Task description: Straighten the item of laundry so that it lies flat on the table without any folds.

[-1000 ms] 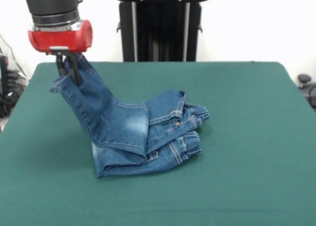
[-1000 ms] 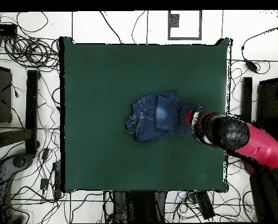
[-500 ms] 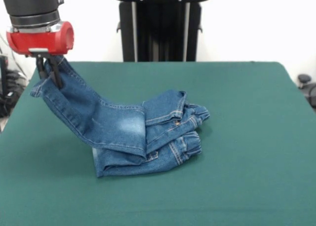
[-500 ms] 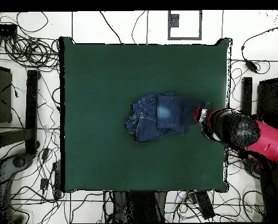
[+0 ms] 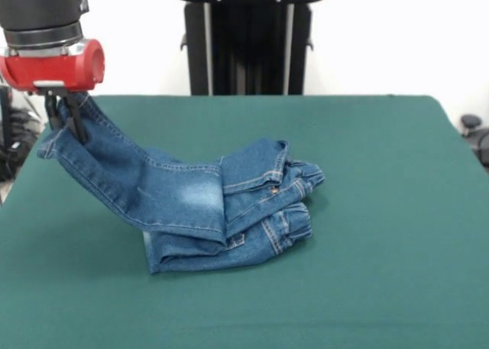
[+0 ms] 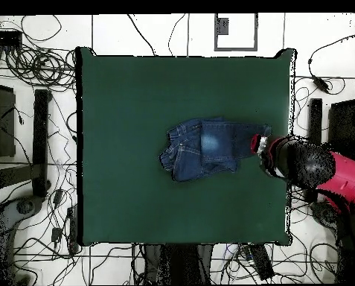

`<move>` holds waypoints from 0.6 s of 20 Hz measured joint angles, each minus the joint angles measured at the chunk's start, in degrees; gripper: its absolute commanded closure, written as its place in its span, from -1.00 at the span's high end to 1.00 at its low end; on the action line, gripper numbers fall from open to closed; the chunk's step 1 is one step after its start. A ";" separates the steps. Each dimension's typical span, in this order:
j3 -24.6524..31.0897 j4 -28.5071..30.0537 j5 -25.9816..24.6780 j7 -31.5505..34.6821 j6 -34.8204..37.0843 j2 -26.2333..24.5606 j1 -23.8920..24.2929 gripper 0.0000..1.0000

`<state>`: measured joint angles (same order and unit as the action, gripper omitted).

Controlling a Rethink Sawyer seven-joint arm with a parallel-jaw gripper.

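I saw one pair of jeans (image 5: 221,211) bunched mid-surface (image 5: 382,211), folded in layers. My fingers (image 5: 64,124) were pinched shut on one leg's hem, holding that leg stretched up off the green surface toward its edge.

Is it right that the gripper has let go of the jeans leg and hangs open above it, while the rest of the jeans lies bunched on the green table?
Not quite. The front view shows the gripper shut on the jeans leg, holding it lifted. The rest does lie bunched on the green table.
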<state>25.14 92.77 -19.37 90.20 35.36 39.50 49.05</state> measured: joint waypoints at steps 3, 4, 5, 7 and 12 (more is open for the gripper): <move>0.46 -1.06 -1.09 0.00 0.99 -0.67 0.32 -1.00; 0.59 -1.30 -1.26 0.00 1.30 -0.79 0.41 -1.00; 1.01 -2.00 -1.79 0.00 2.48 -1.11 0.73 -1.00; 1.27 -2.52 -2.15 0.00 3.34 -1.36 0.98 -1.00; 2.66 -4.08 -3.02 -0.01 5.90 -1.80 2.47 -1.00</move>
<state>27.80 88.69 -22.39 90.19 41.25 37.70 51.53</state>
